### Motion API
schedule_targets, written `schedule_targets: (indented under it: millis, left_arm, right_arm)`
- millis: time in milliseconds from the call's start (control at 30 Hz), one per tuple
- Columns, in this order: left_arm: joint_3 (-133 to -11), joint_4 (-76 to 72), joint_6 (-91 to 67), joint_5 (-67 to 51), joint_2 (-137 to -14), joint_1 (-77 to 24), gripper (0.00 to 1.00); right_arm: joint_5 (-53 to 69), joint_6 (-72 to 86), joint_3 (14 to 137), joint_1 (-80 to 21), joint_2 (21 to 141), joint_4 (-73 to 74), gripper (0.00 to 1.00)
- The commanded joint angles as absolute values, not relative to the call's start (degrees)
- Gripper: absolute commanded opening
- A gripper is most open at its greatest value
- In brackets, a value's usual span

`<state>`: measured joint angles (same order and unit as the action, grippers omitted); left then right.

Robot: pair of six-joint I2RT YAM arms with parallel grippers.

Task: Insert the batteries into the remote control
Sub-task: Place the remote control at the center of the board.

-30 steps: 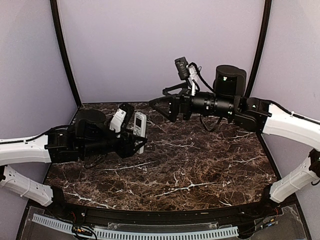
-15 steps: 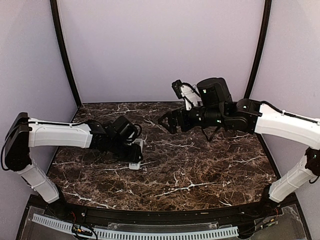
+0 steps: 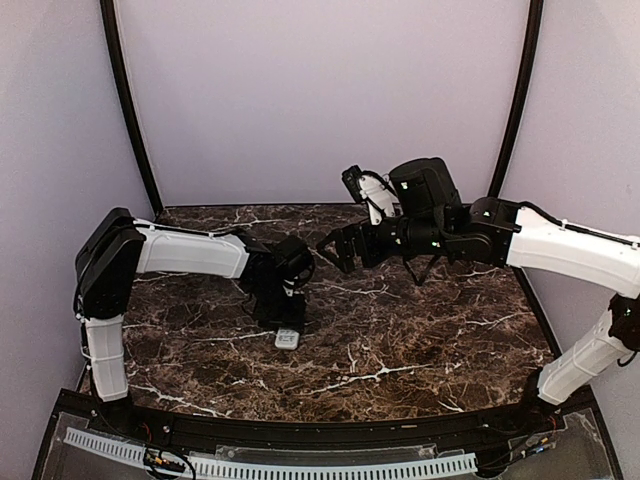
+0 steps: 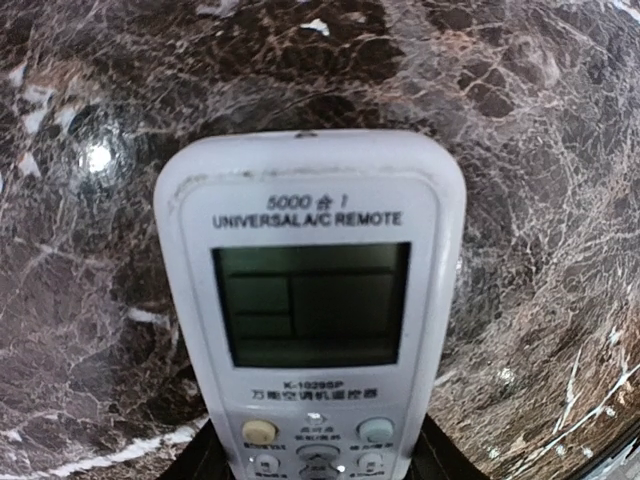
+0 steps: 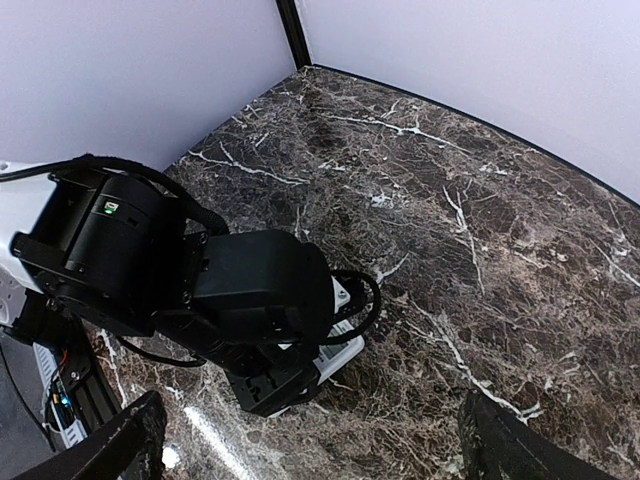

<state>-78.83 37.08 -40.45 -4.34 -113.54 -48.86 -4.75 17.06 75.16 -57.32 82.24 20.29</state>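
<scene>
The remote control [image 4: 315, 300] is a slim white handset that fills the left wrist view, with its grey display window facing the camera. My left gripper [image 4: 318, 465] is shut on its button end, one black finger [image 4: 195, 462] at each side. In the top view the left gripper [image 3: 285, 322] points down at the middle of the table, and the remote control's button end sits low at the marble. My right gripper [image 3: 335, 248] hangs open and empty above the table, behind and right of it. In the right wrist view the remote control [image 5: 341, 350] peeks out under the left gripper. The batteries are out of view.
The dark marble table [image 3: 420, 330] is closed in by purple walls at the back and sides, with black posts [image 3: 130, 110] at the corners. A white cable strip [image 3: 300, 468] runs along the near edge. The left arm's links [image 3: 190, 252] reach over the left half of the table.
The left arm has lowered the remote control to the marble. The right gripper has dropped slightly and stayed open.
</scene>
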Motion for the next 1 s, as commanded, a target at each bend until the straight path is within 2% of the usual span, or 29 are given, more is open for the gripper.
schedule_targets:
  millis: [0,67,267,333,667,800,967]
  left_arm:
    - [-79.5,43.0,-43.5,-4.9,-115.0,-48.8,0.32]
    - [-79.6,43.2,-44.5,-4.2,-115.0,-48.8,0.47]
    - [-79.5,42.2,-46.5,-5.4,-115.0,-48.8,0.72]
    - [-79.5,41.8,-46.6,-6.3,-114.9,-48.8,0.87]
    - [-78.9,37.9,-44.9,-7.2,-107.8,-48.7,0.93]
    - [-78.2,36.4,-41.0,-0.1,-100.8,-47.5,0.94]
    - [-73.3,30.6,-36.7,0.8,-90.4,-36.3,0.95]
  right_arm:
    - [-5.3,17.7,75.5,-57.1,81.8,19.8,0.99]
    - [-5.3,17.8,75.3,-57.1,81.7,19.8,0.99]
    - [-5.5,17.8,75.1,-57.1,81.8,19.8,0.99]
    - [-5.4,17.8,75.1,-57.1,81.9,19.7,0.99]
    - [-6.0,21.1,75.5,-54.1,81.4,23.2,0.99]
    - [-5.8,22.7,70.6,-46.8,78.2,23.8,0.99]
    - [-0.3,23.2,58.1,-32.4,70.0,17.0,0.99]
